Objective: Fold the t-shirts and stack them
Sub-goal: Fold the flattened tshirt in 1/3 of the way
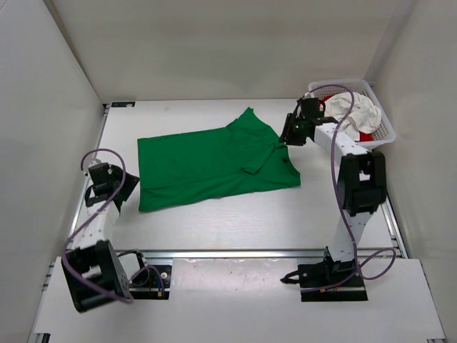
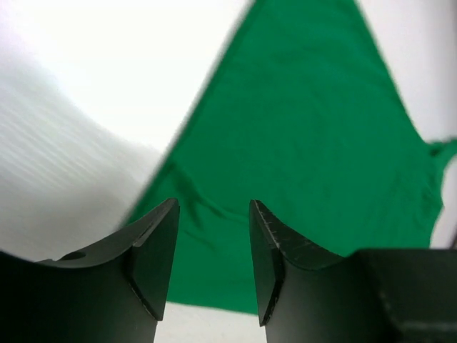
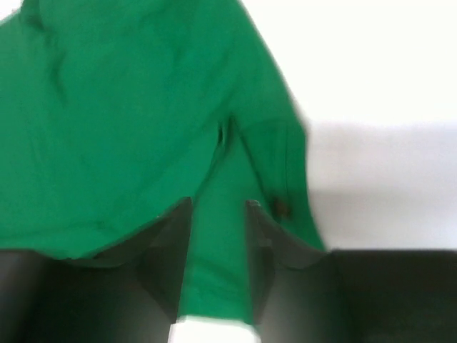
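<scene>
The bright green t-shirt [image 1: 207,164] lies spread on the table, with a sleeve folded in near its right side. It also shows in the left wrist view [image 2: 307,143] and the right wrist view [image 3: 128,121]. My right gripper [image 1: 289,134] [image 3: 216,211] is closing just above the shirt's right edge, with green cloth showing between the jaws. My left gripper [image 1: 118,194] [image 2: 213,207] is open and empty, just off the shirt's left edge. The off-white t-shirt [image 1: 357,111] and the red t-shirt [image 1: 365,136] lie bunched in the basket.
A white mesh basket [image 1: 382,121] stands at the back right corner. White walls close in the table at the back and on both sides. A metal rail [image 1: 235,252] runs along the table's near edge.
</scene>
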Controlling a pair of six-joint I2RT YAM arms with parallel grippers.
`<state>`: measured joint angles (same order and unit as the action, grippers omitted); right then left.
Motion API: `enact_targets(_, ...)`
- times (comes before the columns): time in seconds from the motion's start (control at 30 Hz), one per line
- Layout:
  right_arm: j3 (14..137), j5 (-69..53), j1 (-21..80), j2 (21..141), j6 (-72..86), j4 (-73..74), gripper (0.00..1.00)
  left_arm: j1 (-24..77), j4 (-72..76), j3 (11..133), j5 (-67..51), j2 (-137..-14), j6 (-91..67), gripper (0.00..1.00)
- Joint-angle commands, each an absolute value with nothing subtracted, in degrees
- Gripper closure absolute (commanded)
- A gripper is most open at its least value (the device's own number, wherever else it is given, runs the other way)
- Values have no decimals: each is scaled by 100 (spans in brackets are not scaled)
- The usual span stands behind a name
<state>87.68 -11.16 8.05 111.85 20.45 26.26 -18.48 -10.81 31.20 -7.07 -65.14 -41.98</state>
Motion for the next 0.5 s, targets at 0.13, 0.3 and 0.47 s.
enact_targets(0.13,5557,-1081,459,8307,2889,1179,100,-1889,-1705,1908,-1046,-5098,-3876,50)
enact_targets(0.3,5026,-1607,54,7725,2884,1359,74,-1731,-1618,1486,-1387,-4825,-4358,46)
enact_targets(0.47,5072,-2345,-298,8208,2531,2083,57,-1767,-1424,1336,-1477,-5028,-4464,47)
